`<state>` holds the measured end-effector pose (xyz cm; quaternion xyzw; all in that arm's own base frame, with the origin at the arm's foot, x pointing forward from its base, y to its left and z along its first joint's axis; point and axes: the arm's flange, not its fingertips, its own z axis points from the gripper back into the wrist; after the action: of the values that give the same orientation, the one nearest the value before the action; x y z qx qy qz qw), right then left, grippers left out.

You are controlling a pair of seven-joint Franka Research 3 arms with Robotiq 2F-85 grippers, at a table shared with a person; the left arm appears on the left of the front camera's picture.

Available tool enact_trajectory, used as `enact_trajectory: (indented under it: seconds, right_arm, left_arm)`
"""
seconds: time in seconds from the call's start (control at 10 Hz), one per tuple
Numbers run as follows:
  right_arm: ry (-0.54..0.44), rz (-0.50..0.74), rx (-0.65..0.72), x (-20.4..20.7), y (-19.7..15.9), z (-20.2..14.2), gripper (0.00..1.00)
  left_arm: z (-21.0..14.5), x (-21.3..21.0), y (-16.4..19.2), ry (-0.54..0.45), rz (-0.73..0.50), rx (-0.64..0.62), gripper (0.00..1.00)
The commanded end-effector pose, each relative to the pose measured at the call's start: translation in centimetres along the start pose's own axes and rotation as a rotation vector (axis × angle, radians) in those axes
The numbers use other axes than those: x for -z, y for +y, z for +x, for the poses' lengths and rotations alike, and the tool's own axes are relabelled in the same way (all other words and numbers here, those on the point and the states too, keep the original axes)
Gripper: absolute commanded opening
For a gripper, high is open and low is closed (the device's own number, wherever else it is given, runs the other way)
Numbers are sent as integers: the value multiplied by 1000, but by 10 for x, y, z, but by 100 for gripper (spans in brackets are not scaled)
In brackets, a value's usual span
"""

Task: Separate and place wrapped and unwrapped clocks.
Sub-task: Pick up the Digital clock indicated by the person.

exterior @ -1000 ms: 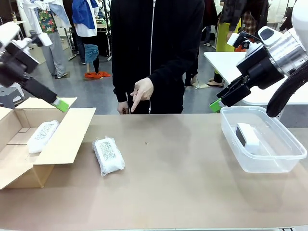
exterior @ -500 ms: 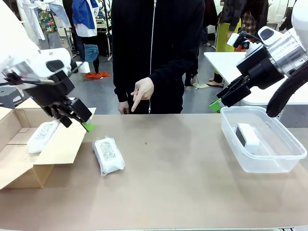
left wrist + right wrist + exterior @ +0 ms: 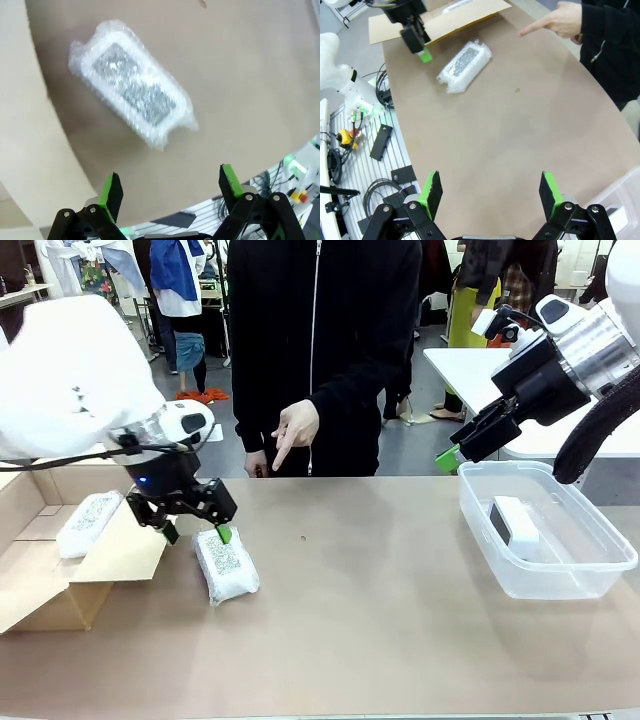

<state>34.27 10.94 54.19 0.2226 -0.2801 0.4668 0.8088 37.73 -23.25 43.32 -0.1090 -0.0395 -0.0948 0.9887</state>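
Front view, from the left: a cardboard box holds one wrapped clock. Just beside its flap, the left gripper hovers wide open and empty over the far end of the second wrapped clock, which lies on the table. A person's hand points down. The right gripper, spread open and empty, hangs by the far-left corner of the plastic tub, which holds the bare clock.
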Motion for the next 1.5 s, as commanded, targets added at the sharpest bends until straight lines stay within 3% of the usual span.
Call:
enact_trajectory:
  seconds: [0.0, 0.1, 0.6, 0.9, 1.1, 1.4]
  right_arm:
    - [15, 2, -1, 0, 0, -1, 100]
    - [15, 2, -1, 0, 0, -1, 100]
    - [15, 2, -1, 0, 0, -1, 100]
    - [15, 2, -1, 0, 0, -1, 100]
    - [15, 2, -1, 0, 0, -1, 100]
    - [15, 2, -1, 0, 0, -1, 100]
  left_arm:
    - [20, 6, -4, -70, 11, -6, 100]
    - [0, 0, 0, 0, 0, 0, 100]
    - [6, 3, -2, -3, -6, 0, 100]
    - [24, 27, -21, 8, 9, -176, 100]
    - [23, 42, -27, -45, -19, -343, 100]
    - [16, 54, -36, -136, 61, -556, 100]
